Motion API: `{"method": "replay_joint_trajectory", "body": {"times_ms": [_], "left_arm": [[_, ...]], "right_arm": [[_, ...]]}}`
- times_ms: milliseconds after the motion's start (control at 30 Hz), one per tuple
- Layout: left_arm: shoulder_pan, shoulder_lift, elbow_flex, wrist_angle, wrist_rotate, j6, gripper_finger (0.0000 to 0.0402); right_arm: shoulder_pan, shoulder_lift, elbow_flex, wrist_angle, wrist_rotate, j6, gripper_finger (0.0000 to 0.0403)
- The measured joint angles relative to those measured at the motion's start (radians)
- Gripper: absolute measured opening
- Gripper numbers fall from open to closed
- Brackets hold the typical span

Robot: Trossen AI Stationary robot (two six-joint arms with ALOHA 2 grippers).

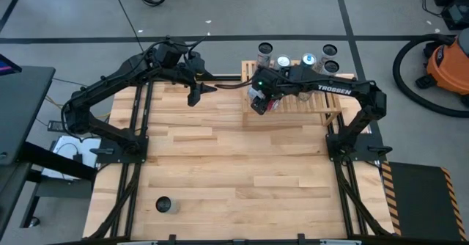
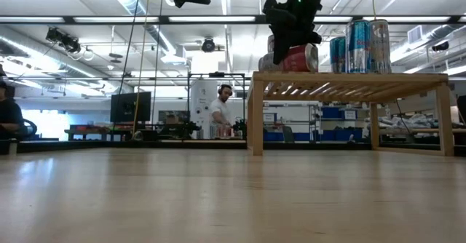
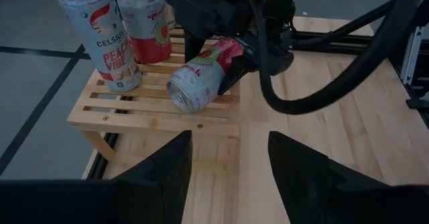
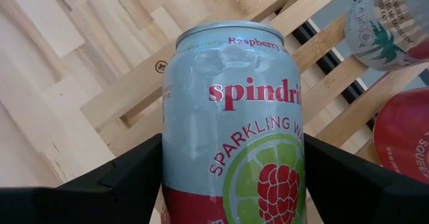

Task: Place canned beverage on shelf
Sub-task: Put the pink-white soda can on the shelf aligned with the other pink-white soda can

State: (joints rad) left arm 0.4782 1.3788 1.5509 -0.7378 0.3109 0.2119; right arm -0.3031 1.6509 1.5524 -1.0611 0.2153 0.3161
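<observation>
Placement is under way: the right gripper (image 1: 258,102), fingers clamped around the raspberry can (image 3: 201,78), holds it tilted on its side over the shelf (image 3: 151,106)'s left end, so next it needs righting and lowering before release.

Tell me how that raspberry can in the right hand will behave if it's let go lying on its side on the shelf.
The raspberry can lies tilted on its side between the right hand's fingers, so it may well roll. The shelf slats could check that somewhat, but it sits near the edge, which is a risk. Its smooth wall probably slides easily, and looks slightly dented, so likely thin.
</observation>
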Motion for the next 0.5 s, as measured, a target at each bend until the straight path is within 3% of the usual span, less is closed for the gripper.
{"method": "replay_joint_trajectory", "body": {"times_ms": [500], "left_arm": [[0.0, 0.0, 0.0, 0.001, 0.0, 0.0, 0.0197]], "right_arm": [[0.033, 0.008, -0.002, -0.004, 0.075, -0.022, 0.0306]]}}
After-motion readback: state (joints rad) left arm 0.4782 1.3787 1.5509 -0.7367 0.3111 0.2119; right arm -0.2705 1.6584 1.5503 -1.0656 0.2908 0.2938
